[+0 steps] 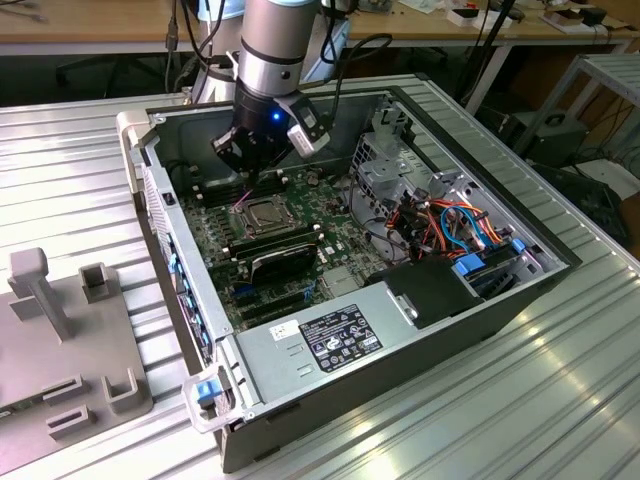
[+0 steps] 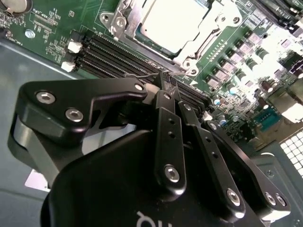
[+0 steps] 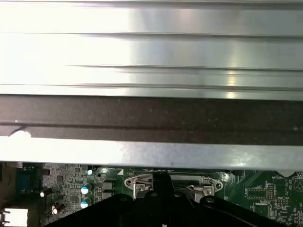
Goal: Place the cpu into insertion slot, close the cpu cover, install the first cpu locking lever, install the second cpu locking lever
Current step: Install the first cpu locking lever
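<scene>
Hanging over the open computer case [image 1: 450, 330] in the upper centre of the exterior view, the gripper [image 1: 250, 172] is sitting just above the insertion slot [image 1: 243, 222] on the green motherboard [image 1: 225, 255]. The cpu [image 2: 173, 21] is lying flat in the slot with its silver top showing, so step one is looking done. The cpu cover [image 2: 226, 20] is lying down around the chip, frame flat over its edges, so closing is looking done too. In the second wrist view the fingers [image 2: 169, 118] are pressing together at the tips with no gap showing, right at a thin wire locking lever [image 2: 142, 75] beside the black memory slots [image 2: 109, 52]. Pinching it or only touching it, cannot tell. Lever work is looking like the step in hand. Which lever this is, and whether either is latched, is not readable.
</scene>
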`<state>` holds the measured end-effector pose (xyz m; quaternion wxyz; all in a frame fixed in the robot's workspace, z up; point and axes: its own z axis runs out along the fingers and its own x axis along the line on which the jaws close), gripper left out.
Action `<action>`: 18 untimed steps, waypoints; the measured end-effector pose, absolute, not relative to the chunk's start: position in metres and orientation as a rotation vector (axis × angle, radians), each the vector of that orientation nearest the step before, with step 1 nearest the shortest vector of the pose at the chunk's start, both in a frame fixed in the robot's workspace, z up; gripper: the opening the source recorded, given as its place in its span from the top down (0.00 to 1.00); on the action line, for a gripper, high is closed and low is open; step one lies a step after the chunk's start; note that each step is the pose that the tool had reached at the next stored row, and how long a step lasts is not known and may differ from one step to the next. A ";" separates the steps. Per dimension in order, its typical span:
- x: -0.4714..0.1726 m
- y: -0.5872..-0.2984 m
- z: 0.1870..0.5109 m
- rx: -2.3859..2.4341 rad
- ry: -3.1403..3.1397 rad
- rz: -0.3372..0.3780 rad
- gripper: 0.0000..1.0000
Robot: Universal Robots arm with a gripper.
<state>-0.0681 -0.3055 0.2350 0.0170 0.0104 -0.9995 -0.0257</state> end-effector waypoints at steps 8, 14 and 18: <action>-0.059 -0.305 0.229 0.076 -3.105 -0.079 0.89; -0.052 -0.303 0.223 0.085 -3.105 -0.079 0.89; -0.048 -0.303 0.217 0.086 -3.105 -0.079 0.89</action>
